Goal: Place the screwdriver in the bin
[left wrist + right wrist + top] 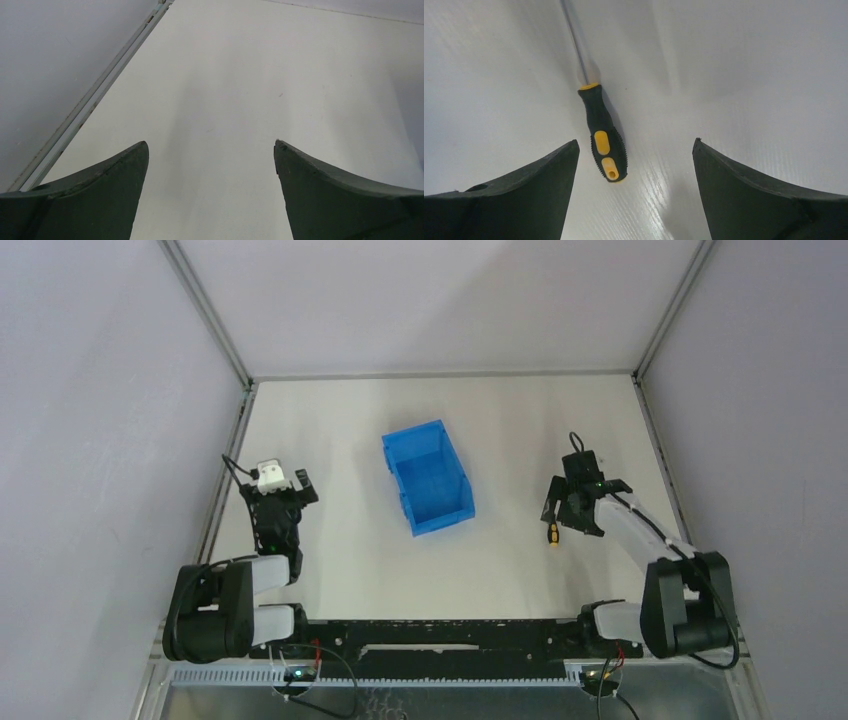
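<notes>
The screwdriver (pixel 603 136) lies flat on the white table, its black and yellow handle towards the camera and its thin metal shaft running away from it. My right gripper (pixel 635 141) is open just above it, the handle lying between the fingers, closer to the left finger and touching neither. From above, only the yellow handle end of the screwdriver (pixel 553 534) shows below my right gripper (pixel 578 502). The blue bin (pixel 428 480) stands open-topped at the table's middle, to the left of that gripper. My left gripper (pixel 278 490) is open over bare table, holding nothing.
Metal frame rails (pixel 228 475) run along the left and right table edges, with grey walls behind them. The left wrist view shows only white table between the left gripper (pixel 211 143) fingers and the left rail (pixel 95 95).
</notes>
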